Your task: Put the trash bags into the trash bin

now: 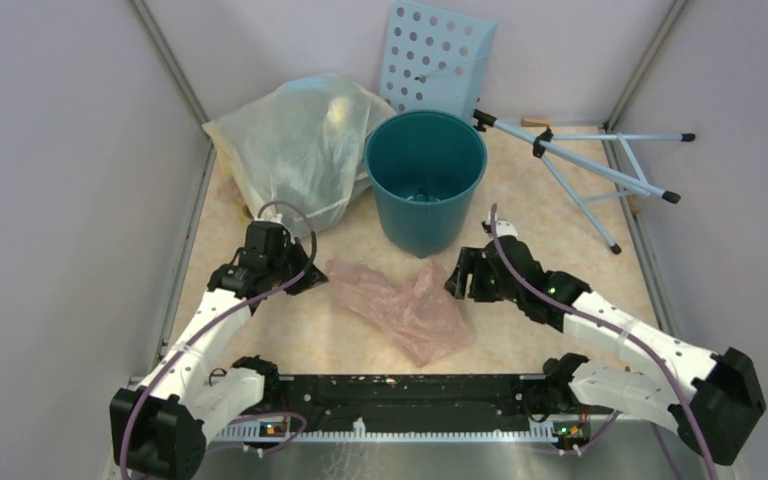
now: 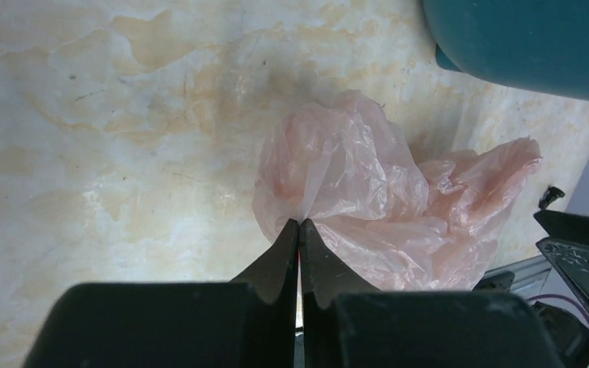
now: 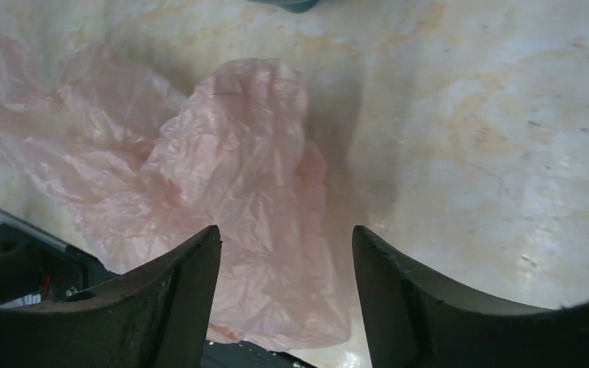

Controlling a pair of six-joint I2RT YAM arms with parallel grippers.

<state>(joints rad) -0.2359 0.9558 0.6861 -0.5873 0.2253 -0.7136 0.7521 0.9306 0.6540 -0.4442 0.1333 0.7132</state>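
Gripping is the step in hand. The left gripper [image 2: 300, 224] has its fingers pinched together on a fold at the left edge of the bag [image 1: 405, 305], and in the left wrist view the film rises to a small peak at the tips. The bag lies crumpled on the table [image 1: 550, 220] at lower centre of the top view, just below the bin [image 1: 425, 180], which stands upright and open at upper centre. Whether bag and bin touch I cannot tell.

The right gripper [image 3: 284, 234] hangs over the bag's right end with its fingers spread wide and nothing between them. Pink film shows under the gap.

As I judge it, the next move calls for the right gripper to drop and close on its end. Both arms would then lift the bag, carry it up-frame over the bin and let go. The film is thin and slack, so a one-sided lift may leave it trailing against the bin's wall.

Both arms reach from the bottom corners of the top view, forearms angled inward toward centre and wrists tipped down at the table.
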